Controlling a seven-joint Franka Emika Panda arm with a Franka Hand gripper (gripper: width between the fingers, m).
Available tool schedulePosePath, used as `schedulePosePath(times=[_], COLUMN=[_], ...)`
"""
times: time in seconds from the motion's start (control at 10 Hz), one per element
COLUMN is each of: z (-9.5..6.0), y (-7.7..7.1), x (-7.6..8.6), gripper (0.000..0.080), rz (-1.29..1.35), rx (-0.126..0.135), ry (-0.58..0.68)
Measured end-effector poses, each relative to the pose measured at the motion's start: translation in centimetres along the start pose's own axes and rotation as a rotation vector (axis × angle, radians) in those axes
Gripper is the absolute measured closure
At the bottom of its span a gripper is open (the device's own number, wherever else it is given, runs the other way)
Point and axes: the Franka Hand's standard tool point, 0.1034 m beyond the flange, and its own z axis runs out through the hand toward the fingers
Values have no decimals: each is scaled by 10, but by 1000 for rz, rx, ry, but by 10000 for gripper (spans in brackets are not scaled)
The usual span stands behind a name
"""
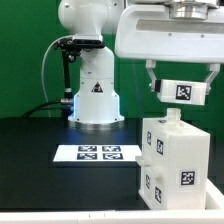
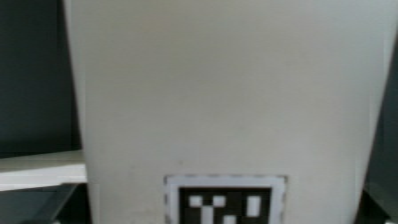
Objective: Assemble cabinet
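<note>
The cabinet body [image 1: 172, 158] is a tall white box with black-and-white tags, standing on the black table at the exterior view's right front. My gripper [image 1: 182, 84] hangs just above it, shut on a flat white cabinet panel [image 1: 185, 93] with one tag facing the camera. The panel hovers a little above the body's top, where a small white stub [image 1: 169, 117] sticks up. In the wrist view the white panel [image 2: 222, 100] fills most of the picture, with its tag [image 2: 226, 205] at the edge. My fingertips are hidden there.
The marker board [image 1: 95, 152] lies flat on the table to the exterior view's left of the cabinet body. The robot's white base [image 1: 95, 95] stands behind it, in front of a green backdrop. The table's front edge [image 1: 60, 214] runs close to the body.
</note>
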Motion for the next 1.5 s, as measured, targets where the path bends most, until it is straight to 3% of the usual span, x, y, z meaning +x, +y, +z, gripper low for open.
schedulePosePath(times=[0.1,0.3,0.9,1.5], z=[1,7,28,29], y=[8,10,6,3], x=[8,9,11,15], gripper=[243,243,243,243], rz=[29,72,67,75], rx=[33,54,32,38], ry=[-16,-27,-11,50])
